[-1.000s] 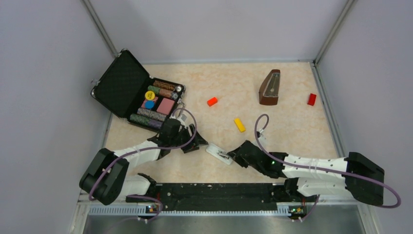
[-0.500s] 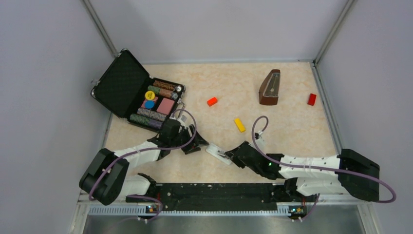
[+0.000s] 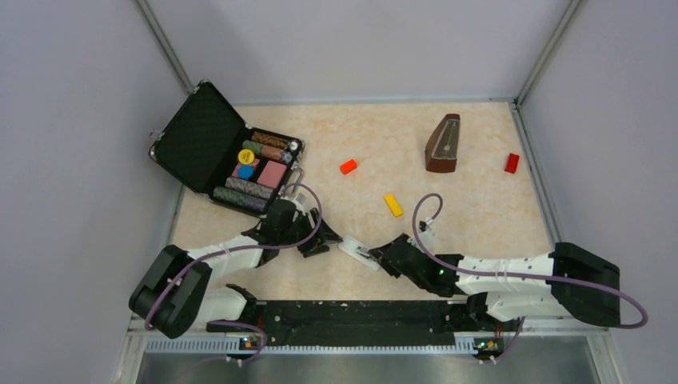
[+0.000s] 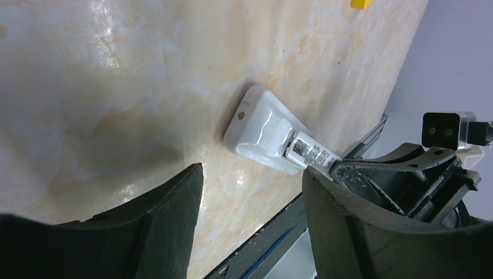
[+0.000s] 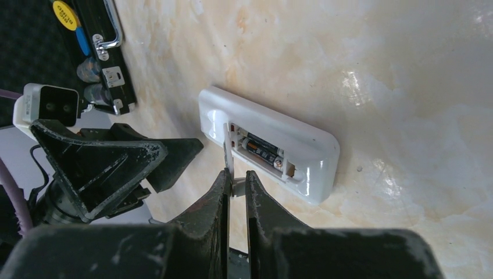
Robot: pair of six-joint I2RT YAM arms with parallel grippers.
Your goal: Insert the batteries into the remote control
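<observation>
The white remote control [image 3: 357, 250] lies back-up on the table between my two grippers, and also shows in the left wrist view [image 4: 261, 131]. In the right wrist view the remote [image 5: 308, 148] has its back recess open, and one dark battery [image 5: 262, 149] with a silvery end lies in it. I cannot tell whether a second battery lies in the recess. My right gripper [image 3: 383, 258] [image 5: 236, 179] is shut on a small loose white piece [image 5: 228, 152], held upright at the recess edge. My left gripper [image 3: 320, 241] [image 4: 253, 192] is open and empty, just left of the remote.
An open black case [image 3: 209, 144] of poker chips stands at the back left. A brown metronome [image 3: 444, 144] stands at the back right. Red blocks [image 3: 348, 166] [image 3: 512, 163] and a yellow block [image 3: 393, 205] lie beyond the remote.
My right gripper has barely moved at the remote, still shut on the white piece. The left gripper has barely shifted.
</observation>
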